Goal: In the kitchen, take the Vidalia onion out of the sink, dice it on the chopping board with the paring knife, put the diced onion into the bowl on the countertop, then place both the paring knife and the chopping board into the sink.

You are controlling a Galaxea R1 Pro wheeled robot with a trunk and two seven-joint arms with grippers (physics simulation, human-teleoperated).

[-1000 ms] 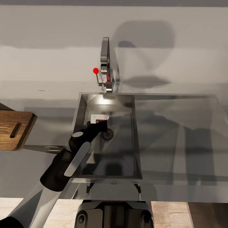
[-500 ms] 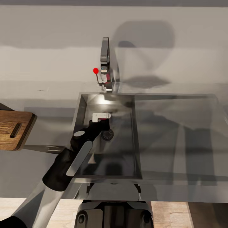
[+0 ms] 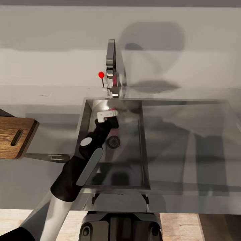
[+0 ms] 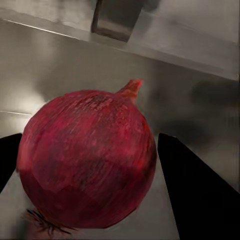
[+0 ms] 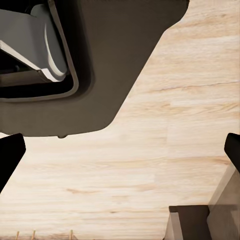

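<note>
I have my left hand [image 4: 95,170] down in the shiny steel sink [image 3: 134,167], fingers closed on the round dark red onion [image 4: 87,160], holding it up off the sink floor. The chrome tap with a red knob [image 3: 111,67] stands close behind. The brown wooden chopping board [image 3: 15,137] waits on the grey table [image 3: 40,100]. My right hand [image 5: 120,160] hangs open over the pale wood floor [image 5: 165,150].
</note>
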